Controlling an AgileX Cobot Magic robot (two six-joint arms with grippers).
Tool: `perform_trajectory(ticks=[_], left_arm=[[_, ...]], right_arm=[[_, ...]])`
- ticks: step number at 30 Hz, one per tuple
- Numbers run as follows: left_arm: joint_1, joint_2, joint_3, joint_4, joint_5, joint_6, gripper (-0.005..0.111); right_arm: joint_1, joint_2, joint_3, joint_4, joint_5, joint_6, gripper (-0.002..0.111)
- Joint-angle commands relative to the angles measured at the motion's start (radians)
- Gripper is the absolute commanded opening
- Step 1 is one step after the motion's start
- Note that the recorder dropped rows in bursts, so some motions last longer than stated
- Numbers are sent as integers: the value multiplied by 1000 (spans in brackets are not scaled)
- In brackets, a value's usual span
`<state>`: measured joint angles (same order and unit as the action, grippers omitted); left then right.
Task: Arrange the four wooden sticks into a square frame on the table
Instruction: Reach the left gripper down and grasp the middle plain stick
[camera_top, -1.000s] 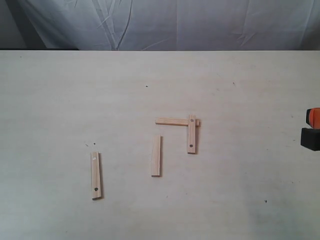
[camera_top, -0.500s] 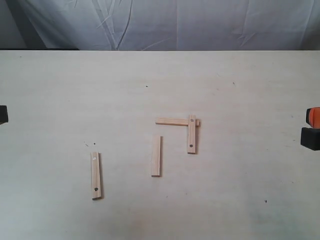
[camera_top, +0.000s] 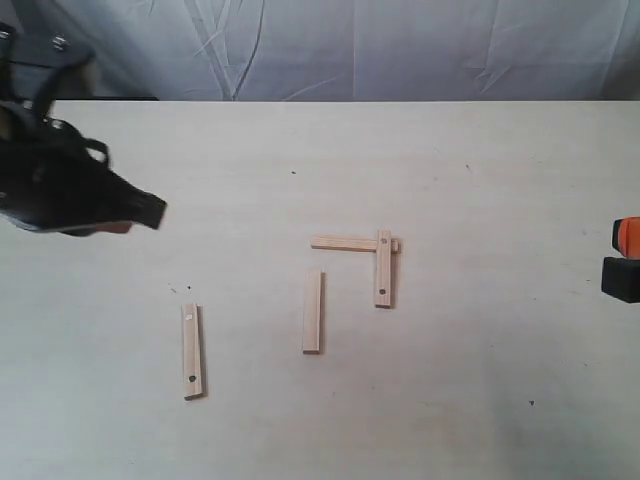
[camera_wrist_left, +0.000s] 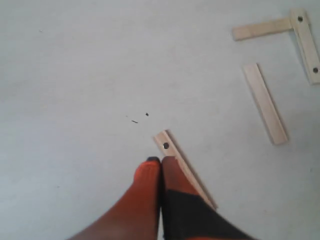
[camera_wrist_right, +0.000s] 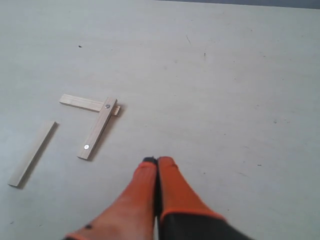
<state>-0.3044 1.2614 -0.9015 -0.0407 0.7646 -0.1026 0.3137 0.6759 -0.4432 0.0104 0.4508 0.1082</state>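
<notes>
Pale table (camera_top: 480, 160) has two crossed sticks (camera_top: 384, 268) making a corner near the middle. One plain stick (camera_top: 313, 311) lies near them, and a holed stick (camera_top: 192, 351) lies well apart. Left gripper (camera_wrist_left: 161, 161) and right gripper (camera_wrist_right: 157, 161) are both pinched closed, holding nothing.

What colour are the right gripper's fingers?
Orange; the right gripper shows clearest in the right wrist view.
</notes>
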Motion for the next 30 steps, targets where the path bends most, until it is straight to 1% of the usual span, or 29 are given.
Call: perform_trajectory(ticks=[1, 3, 5, 8, 11, 13, 14, 18, 19, 22, 28, 30], left_arm=[[-188, 139, -53, 142, -2, -201, 0], [-255, 191, -87, 155, -13, -247, 0], [-308, 248, -119, 166, -13, -264, 0], [-370, 335, -169, 228, 0, -377, 0], [-409, 410, -206, 297, -3, -495, 0], [-420, 447, -218, 299, -28, -556, 5], [-426, 459, -218, 287, -50, -561, 8], [-446, 509, -218, 251, -106, -570, 27], [-445, 522, -218, 251, -111, -579, 34], [-445, 549, -218, 261, -122, -604, 44], [-445, 603, -218, 258, -223, -629, 45], [-445, 621, -218, 275, -231, -653, 45]], right_arm=[[-5, -7, 4, -2, -3, -2, -1], [-5, -7, 4, -2, 4, -2, -1], [-5, -7, 4, 0, 7, -2, -1], [-5, -7, 4, 0, 9, -2, -1], [-5, -7, 4, 0, 9, -2, -1], [-5, -7, 4, -4, 9, -2, -1], [-5, -7, 4, -4, 9, -2, -1], [-5, -7, 4, -4, 9, -2, -1], [-5, -7, 4, -4, 9, -2, -1], [-5, -7, 4, -16, 9, -2, -1], [-5, -7, 4, -23, 23, -2, -1], [-5, -7, 4, -26, 26, -2, -1]])
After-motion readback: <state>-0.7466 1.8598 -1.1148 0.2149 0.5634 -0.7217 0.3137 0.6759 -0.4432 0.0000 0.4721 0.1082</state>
